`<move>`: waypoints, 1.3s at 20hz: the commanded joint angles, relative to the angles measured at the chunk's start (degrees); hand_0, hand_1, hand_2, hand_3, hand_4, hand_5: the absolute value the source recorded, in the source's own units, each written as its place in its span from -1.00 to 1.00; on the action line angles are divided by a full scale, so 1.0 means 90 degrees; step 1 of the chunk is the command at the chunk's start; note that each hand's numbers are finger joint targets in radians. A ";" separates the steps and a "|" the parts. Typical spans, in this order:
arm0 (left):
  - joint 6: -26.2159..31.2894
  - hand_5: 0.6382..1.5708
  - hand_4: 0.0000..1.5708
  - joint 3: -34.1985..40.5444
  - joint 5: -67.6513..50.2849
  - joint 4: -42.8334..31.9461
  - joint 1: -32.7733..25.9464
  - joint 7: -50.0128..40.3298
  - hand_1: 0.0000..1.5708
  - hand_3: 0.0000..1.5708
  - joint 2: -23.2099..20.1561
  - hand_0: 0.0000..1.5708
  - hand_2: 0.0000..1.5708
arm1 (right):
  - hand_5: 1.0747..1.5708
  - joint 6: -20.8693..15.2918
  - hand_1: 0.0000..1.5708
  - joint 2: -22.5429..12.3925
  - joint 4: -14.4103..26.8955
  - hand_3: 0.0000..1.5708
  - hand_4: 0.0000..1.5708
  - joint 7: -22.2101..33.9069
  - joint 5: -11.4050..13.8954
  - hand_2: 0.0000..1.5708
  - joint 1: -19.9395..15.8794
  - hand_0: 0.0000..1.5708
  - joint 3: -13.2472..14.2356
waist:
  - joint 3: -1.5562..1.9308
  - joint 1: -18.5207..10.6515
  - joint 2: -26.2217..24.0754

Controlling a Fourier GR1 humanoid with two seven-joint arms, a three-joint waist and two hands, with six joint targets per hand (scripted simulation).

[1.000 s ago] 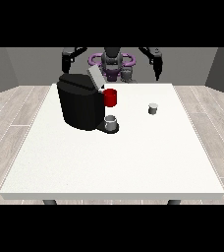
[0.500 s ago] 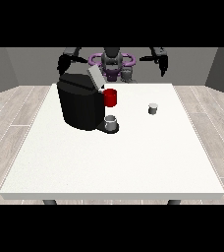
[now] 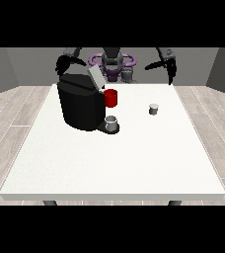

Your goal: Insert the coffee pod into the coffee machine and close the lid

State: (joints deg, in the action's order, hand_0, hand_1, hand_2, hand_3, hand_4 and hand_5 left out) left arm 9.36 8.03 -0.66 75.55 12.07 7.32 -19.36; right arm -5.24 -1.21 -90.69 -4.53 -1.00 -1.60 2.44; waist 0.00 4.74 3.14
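Nearest: cup (image 3: 112, 123) on machine's tray. Coffee pod (image 3: 154, 109) sits alone on table (image 3: 114, 163), right of coffee machine (image 3: 81, 103), untouched; lid (image 3: 95, 78) up. Farther back, hand at view's right (image 3: 170, 70) hangs above far edge, fingers straight, holding nothing; hand at view's left (image 3: 62, 64) behind machine, fingers can't tell. Step: reach for pod. Next: lower hand over pod, pinch it.

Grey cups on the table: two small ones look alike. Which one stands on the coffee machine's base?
The grey cup at the view's left, on the base of the black coffee machine, under the red part. The other grey cup stands alone on the white table.
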 commanded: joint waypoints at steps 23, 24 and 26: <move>-0.0460 1.00 -1.00 -0.0295 0.1705 -0.3252 0.1980 0.0433 -1.00 -1.00 -0.0369 -1.00 -0.42 | 1.00 -0.0448 -1.00 -0.0042 0.0803 -1.00 -0.46 0.0396 0.0360 -1.00 -0.1233 -1.00 -0.0036 | -0.0001 0.0314 0.1001; -0.0386 1.00 -1.00 -0.0312 0.1722 -0.3328 0.1864 0.0314 -0.87 -1.00 -0.0351 -0.87 -0.36 | 1.00 -0.0221 -1.00 -0.0197 0.1043 -1.00 -0.48 0.0117 0.0222 -1.00 -0.1135 -1.00 0.0113 | 0.0001 0.0232 0.0934; -0.0368 1.00 -1.00 -0.0005 0.1650 -0.3804 0.2458 0.0006 -0.43 -0.62 -0.0614 -0.43 -0.23 | 1.00 -0.0462 -1.00 0.0054 0.0561 -1.00 -0.55 0.0650 0.0512 -1.00 -0.1205 -1.00 -0.0336 | -0.0002 0.0498 0.0902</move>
State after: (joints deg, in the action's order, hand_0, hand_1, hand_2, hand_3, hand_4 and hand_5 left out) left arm 6.39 7.32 13.06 44.89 30.26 9.70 -24.10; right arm -8.32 -1.50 -85.50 -0.37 2.12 -11.50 0.89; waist -0.02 8.44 11.72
